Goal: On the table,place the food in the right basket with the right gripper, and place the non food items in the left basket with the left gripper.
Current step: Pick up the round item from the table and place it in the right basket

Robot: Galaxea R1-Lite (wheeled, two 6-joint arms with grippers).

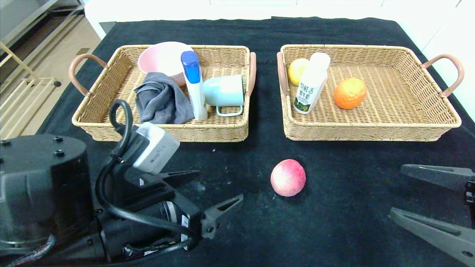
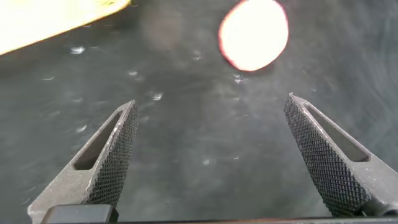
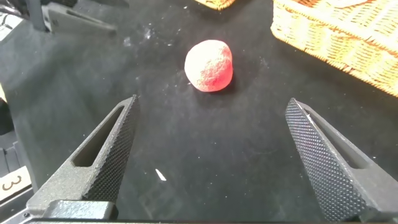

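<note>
The pink-red peach point(image 1: 288, 177) lies on the black table point(image 1: 334, 230) in front of the baskets. It also shows in the left wrist view point(image 2: 254, 34) and the right wrist view point(image 3: 209, 65). The right basket point(image 1: 371, 132) holds the yellow pear-like fruit point(image 1: 298, 70), the green-labelled white bottle point(image 1: 311, 87) and the orange point(image 1: 349, 93). My left gripper point(image 1: 219, 185) point(image 2: 211, 99) is open and empty, low, left of the peach. My right gripper point(image 1: 397, 191) point(image 3: 212, 99) is open and empty, right of the peach, pointing at it.
The left basket point(image 1: 167, 134) holds a pink bowl point(image 1: 163, 57), a grey cloth point(image 1: 161, 102), a blue-capped white bottle point(image 1: 195, 85) and a teal mug point(image 1: 224, 91) on its side. Floor and a metal rack lie past the table's left edge.
</note>
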